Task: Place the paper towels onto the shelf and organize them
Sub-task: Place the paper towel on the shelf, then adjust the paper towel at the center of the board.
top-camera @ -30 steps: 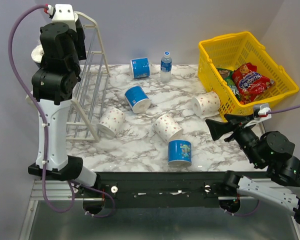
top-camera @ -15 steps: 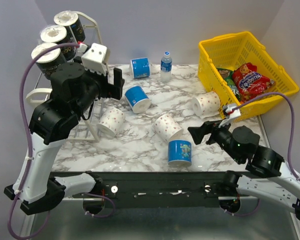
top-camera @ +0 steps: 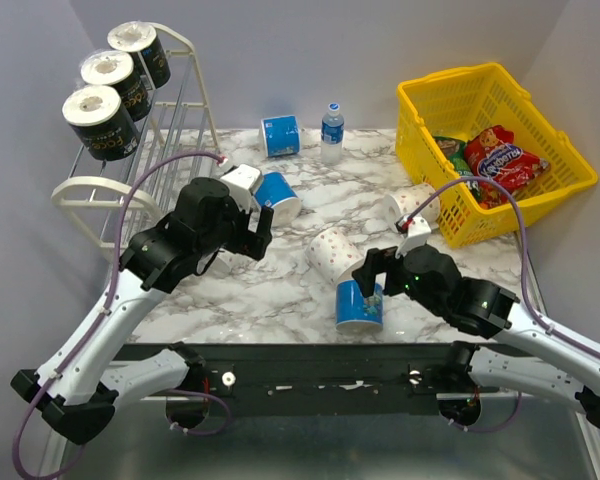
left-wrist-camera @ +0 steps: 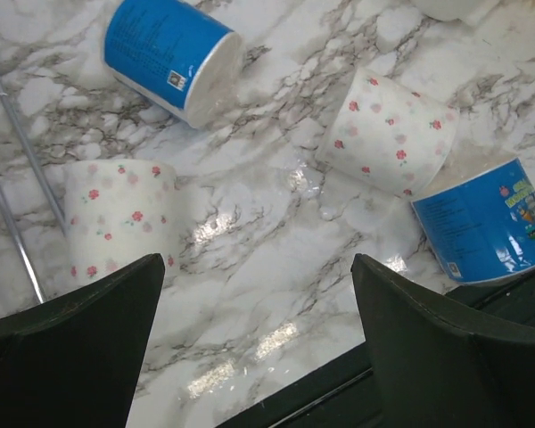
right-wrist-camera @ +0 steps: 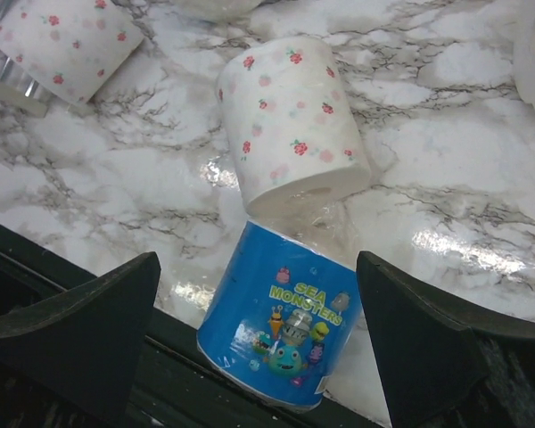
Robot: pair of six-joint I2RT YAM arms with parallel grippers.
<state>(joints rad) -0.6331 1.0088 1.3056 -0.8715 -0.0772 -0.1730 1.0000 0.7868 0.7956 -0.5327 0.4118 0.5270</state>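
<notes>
Three black paper towels (top-camera: 101, 121) lie in a row on the top tier of the white shelf (top-camera: 84, 196) at the left. On the marble table lie three blue rolls (top-camera: 278, 197) and dotted white rolls (top-camera: 332, 253). My left gripper (top-camera: 258, 232) hangs open over bare table (left-wrist-camera: 259, 303), with a dotted roll (left-wrist-camera: 120, 218) just past its left finger. My right gripper (top-camera: 370, 270) is open above the nearest blue roll (right-wrist-camera: 285, 325), which lies on its side between its fingers (right-wrist-camera: 80, 321), untouched, against a dotted roll (right-wrist-camera: 290, 120).
A yellow basket (top-camera: 420, 112) with snack bags (top-camera: 500, 155) stands at the back right. A small water bottle (top-camera: 331, 132) is upright beside a blue roll (top-camera: 280, 135) at the back. Another dotted roll (top-camera: 412, 205) lies by the basket. The table's black front edge (right-wrist-camera: 116, 374) is close below.
My left arm has swung down from the shelf's top tier to the table, its jaws now wide. My right arm has moved left, over the near blue roll.
</notes>
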